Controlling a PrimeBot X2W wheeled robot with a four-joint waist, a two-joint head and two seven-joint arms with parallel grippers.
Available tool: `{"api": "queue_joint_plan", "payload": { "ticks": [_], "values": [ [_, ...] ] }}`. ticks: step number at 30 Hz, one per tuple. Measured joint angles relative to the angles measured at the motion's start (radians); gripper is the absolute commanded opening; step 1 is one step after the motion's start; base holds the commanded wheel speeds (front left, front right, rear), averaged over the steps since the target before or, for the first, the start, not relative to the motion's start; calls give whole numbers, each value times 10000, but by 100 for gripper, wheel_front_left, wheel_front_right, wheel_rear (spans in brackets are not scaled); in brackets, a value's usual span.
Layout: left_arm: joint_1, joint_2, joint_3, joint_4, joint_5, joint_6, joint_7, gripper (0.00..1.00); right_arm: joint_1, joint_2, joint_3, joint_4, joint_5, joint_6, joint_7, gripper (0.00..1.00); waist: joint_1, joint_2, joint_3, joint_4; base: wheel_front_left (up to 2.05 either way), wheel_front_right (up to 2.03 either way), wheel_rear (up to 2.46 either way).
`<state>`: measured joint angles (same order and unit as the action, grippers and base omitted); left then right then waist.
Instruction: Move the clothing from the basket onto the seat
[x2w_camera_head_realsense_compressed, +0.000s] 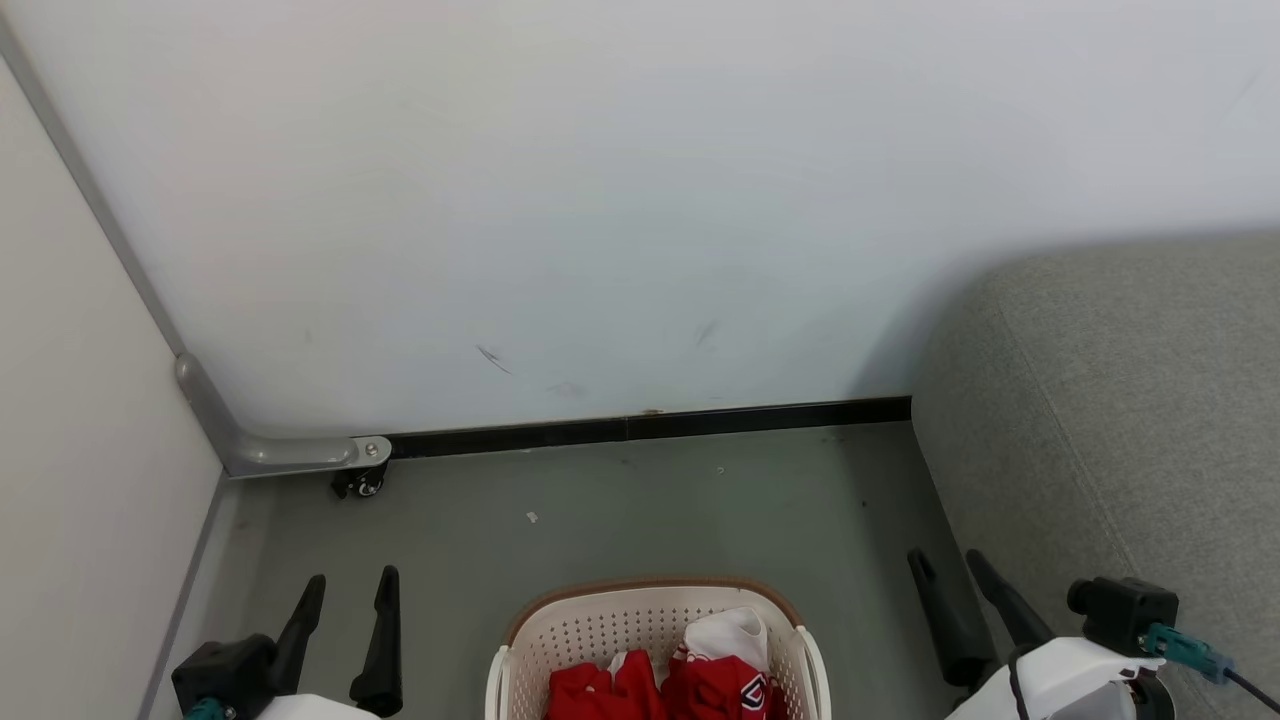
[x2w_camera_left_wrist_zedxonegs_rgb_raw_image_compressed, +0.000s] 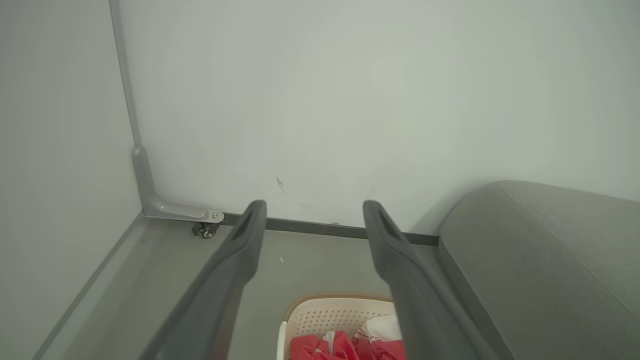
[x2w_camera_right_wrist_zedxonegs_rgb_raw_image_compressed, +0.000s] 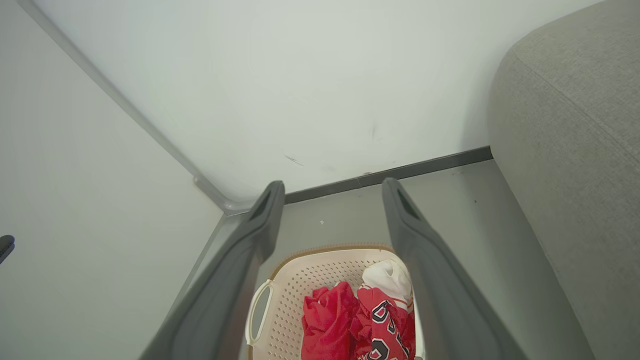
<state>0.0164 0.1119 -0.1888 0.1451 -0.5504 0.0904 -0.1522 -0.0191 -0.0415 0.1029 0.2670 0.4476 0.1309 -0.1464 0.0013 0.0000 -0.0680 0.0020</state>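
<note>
Both spread wide, gripping nothing: left tool (x2w_camera_head_realsense_compressed: 353, 578), right tool (x2w_camera_head_realsense_compressed: 946, 557).

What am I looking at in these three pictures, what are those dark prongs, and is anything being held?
It's a wheeled robot with two arms. One picture is from a camera on its head, looking down; the other two are from its wrists, each looking along that arm's two dark fingers. The left pincer and right pincer both stand open, holding nothing. On the grey floor between them sits a cream basket with red and white clothing inside. A grey sofa stands to the robot's right.
</note>
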Motion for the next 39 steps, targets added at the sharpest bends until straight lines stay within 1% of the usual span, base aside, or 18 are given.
{"api": "queue_joint_plan", "payload": {
  "ticks": [4,10,13,24,26,39],
  "values": [
    [4,10,-88,-58,579,213,-148,100,1,2,38,0,-683,0,-163,100,-3,0,-10,1,0,0,0],
    [24,50,-253,-144,1384,395,-355,100,3,4,136,-2,-1570,0,-387,100,-5,0,-30,-1,0,0,0],
    [70,58,-349,-159,1806,418,-445,100,3,4,209,-6,-2048,0,-491,100,-6,0,-42,-2,0,0,0],
    [116,86,-614,-192,3193,746,-836,100,4,0,474,-82,-3636,0,-859,100,-7,0,-97,-18,0,0,0],
    [117,86,-673,-194,3540,761,-976,100,4,-2,546,-105,-4086,0,-974,100,-7,0,-112,-24,0,0,0],
    [117,21,-596,119,3413,757,-976,100,5,-2,650,-230,-4011,0,-1014,100,-8,0,-115,-44,0,0,0]
  ]
}}
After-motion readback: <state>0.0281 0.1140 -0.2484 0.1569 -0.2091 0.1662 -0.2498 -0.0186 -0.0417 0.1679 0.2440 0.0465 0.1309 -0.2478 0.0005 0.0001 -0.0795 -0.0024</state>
